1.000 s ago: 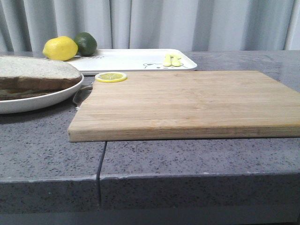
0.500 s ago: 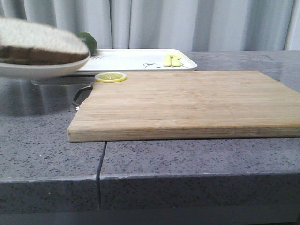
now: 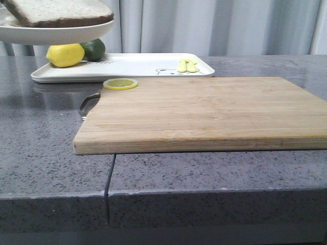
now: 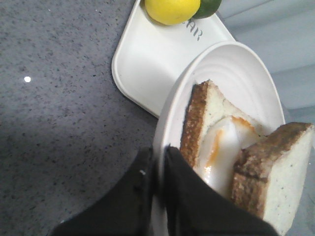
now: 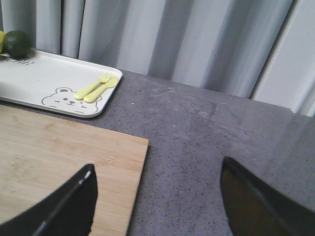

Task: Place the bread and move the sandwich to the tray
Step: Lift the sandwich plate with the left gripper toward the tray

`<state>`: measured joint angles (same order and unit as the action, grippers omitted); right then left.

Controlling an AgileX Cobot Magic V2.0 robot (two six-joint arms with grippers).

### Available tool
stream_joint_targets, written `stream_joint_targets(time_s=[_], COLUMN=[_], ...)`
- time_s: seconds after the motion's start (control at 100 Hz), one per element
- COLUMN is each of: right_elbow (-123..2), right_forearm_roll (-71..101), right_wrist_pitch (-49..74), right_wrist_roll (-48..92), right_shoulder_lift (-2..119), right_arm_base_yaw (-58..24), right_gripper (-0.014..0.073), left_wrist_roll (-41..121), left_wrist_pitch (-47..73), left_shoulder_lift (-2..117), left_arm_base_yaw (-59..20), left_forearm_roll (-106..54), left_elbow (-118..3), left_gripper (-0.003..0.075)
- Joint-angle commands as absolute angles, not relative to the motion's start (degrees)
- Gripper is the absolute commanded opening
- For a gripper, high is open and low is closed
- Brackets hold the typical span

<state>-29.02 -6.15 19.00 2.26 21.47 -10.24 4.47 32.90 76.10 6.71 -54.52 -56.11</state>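
Note:
The round white plate hangs in the air at the top left of the front view, above the tray's left end, with the sandwich on it. In the left wrist view my left gripper is shut on the plate's rim. The sandwich shows brown-crusted slices with fried egg between them. The top bread slice has slid toward one side. The white tray lies behind the cutting board; it also shows in the right wrist view. My right gripper is open and empty above the board's right edge.
A wooden cutting board fills the middle of the grey counter, with a lemon slice at its far left corner. A lemon and a lime sit on the tray's left end. A yellow fork and spoon lie on its right end.
The plate with the sandwich has been lifted off the counter at the left and has risen to the top of the front view, over the tray's left end.

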Motion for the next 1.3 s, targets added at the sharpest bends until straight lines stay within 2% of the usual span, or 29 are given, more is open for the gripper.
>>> stream_joint_targets(time_s=[0.0, 0.36, 0.7, 1.29], right_elbow=[-30.27, -30.27, -30.27, -30.22], right_forearm_roll=[-6.78, -6.78, -6.78, -6.83], right_wrist_pitch=[15.15, 15.15, 15.18, 16.72], right_wrist_roll=[2.18, 2.18, 2.18, 2.18], right_shoulder_lift=[21.88, 21.88, 21.88, 21.88], right_arm_base_yaw=[-9.80, -9.80, -9.80, -9.80], right_gripper=[0.0520, 0.0520, 0.0520, 0.0520], left_wrist_roll=[5.61, 7.06, 5.90, 0.42], left_wrist_pitch=[32.76, 38.76, 42.86, 46.49], left_shoulder_lift=[77.48, 89.34, 101.30, 116.23], left_arm_base_yaw=[6.88, 6.76, 3.35, 0.14], left_forearm_roll=[-61.28, -62.39, -62.48, -59.64], left_elbow=[-60.87, -75.43, -90.75, -108.14], left_gripper=[-0.0019, -0.0020, -0.0020, -0.0020])
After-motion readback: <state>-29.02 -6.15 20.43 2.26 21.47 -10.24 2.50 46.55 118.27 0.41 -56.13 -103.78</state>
